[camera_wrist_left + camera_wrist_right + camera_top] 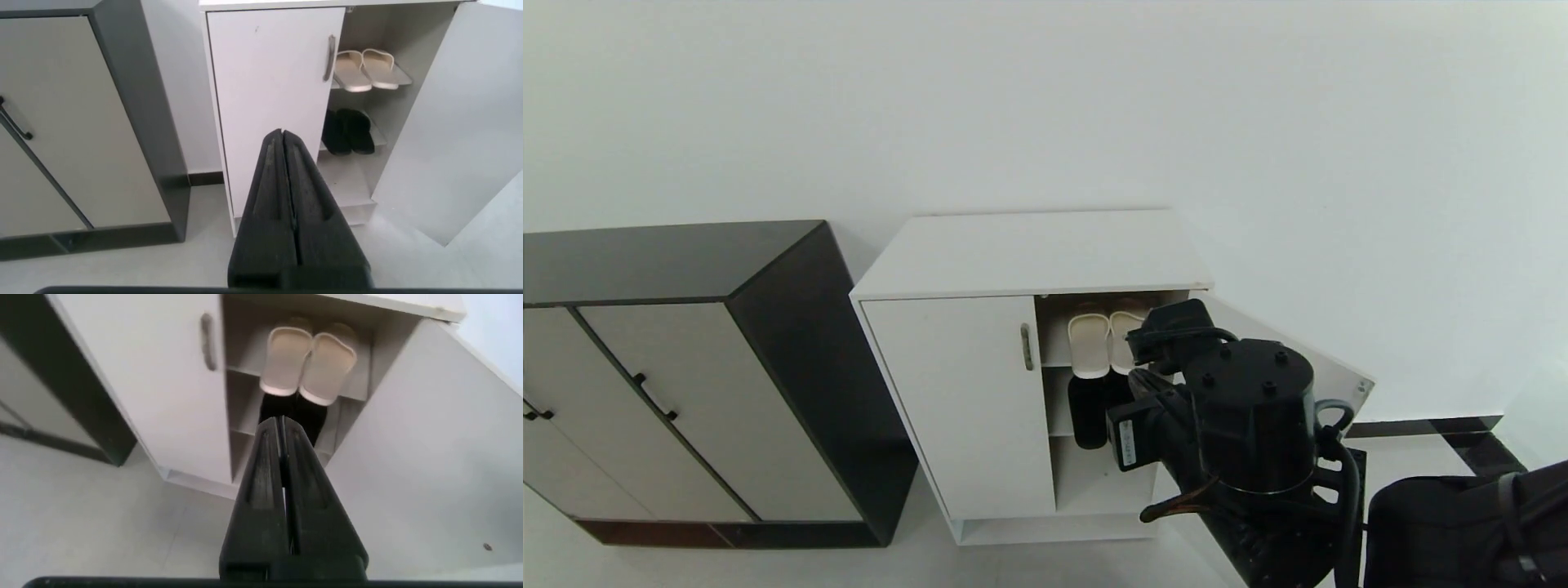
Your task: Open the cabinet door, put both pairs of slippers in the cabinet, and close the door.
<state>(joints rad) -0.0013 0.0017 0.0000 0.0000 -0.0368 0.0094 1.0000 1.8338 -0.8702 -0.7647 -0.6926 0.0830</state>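
slippers shelved, door open
the white wooden cabinet (pixel 1029 253) stood with its right door (pixel 458 122) swung open; cream open-toe slippers (pixel 1098 339) lay on the top shelf, black slippers (pixel 1088 416) below; both arms' jaws were closed, empty.
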